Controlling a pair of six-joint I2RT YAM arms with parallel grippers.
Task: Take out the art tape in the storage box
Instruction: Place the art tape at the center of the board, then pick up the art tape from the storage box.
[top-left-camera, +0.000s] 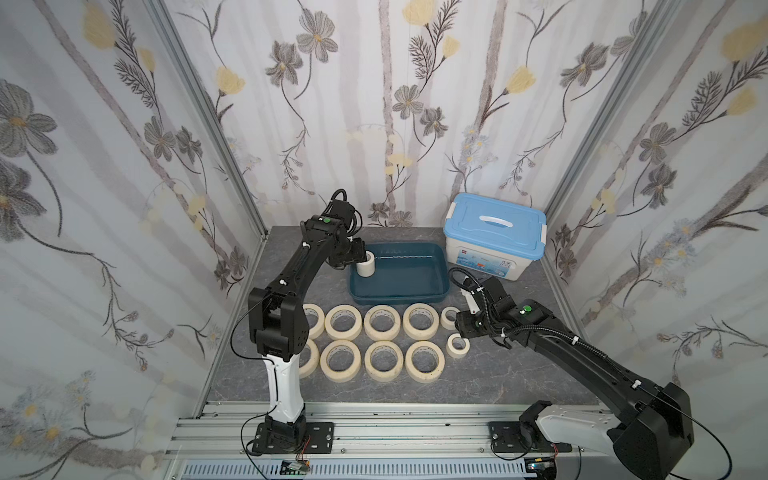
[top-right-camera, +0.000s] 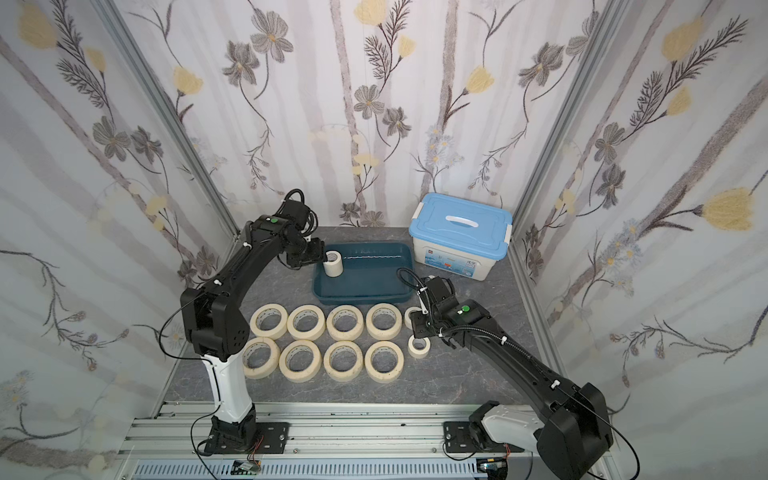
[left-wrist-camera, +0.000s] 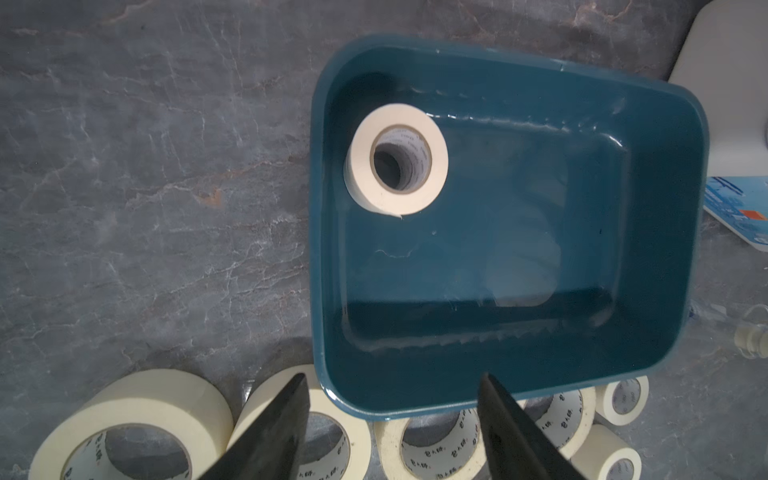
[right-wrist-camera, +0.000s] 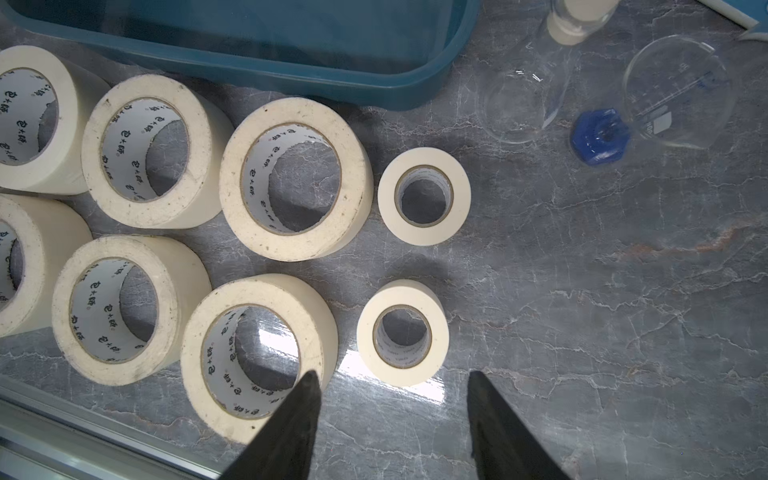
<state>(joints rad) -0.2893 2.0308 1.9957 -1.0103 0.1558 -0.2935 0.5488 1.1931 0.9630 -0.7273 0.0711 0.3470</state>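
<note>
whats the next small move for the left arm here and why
Probably lower the left gripper over the small stack of tape rolls in the corner of the teal tray and close on it. That stack is the only tape in the tray; ten rolls already lie on the table. The gripper's jaws stand apart with nothing between them.

Two black jointed arms (top-left-camera: 286, 282) (top-left-camera: 582, 349), white lower shells – green round button on each wrist, black cables with white ties, dark pointed fingers (left-wrist-camera: 286, 432) on each pincer – black base plates with screws
</note>
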